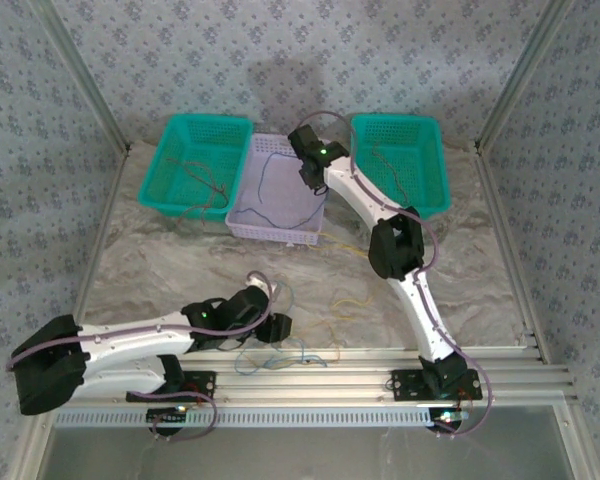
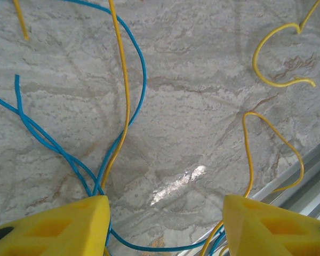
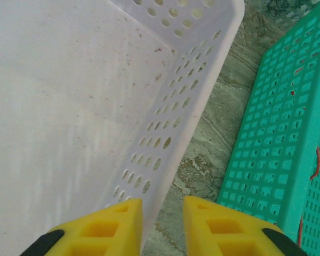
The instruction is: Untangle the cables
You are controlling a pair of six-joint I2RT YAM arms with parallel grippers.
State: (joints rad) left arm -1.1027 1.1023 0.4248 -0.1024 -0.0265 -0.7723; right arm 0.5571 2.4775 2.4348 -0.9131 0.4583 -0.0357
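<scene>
Loose cables (image 1: 285, 352) in blue and yellow lie tangled on the marbled table by the near rail. My left gripper (image 1: 280, 328) hangs low right over them. In the left wrist view it (image 2: 165, 226) stands open; a blue cable (image 2: 141, 80) and a yellow cable (image 2: 122, 80) run under and between its fingers, none gripped. My right gripper (image 1: 308, 180) reaches over the white basket (image 1: 280, 228). Seen from its wrist, the right gripper (image 3: 162, 221) is open a little, astride the white basket's right wall (image 3: 170, 133), holding nothing.
A green basket (image 1: 170, 160) at the back left holds a thin reddish wire (image 1: 205, 182). Another green basket (image 1: 435, 165) stands at the back right, with a red wire (image 3: 314, 166) showing through its mesh. A dark wire (image 1: 265, 180) lies in the white basket. The aluminium rail (image 1: 380, 365) borders the near edge.
</scene>
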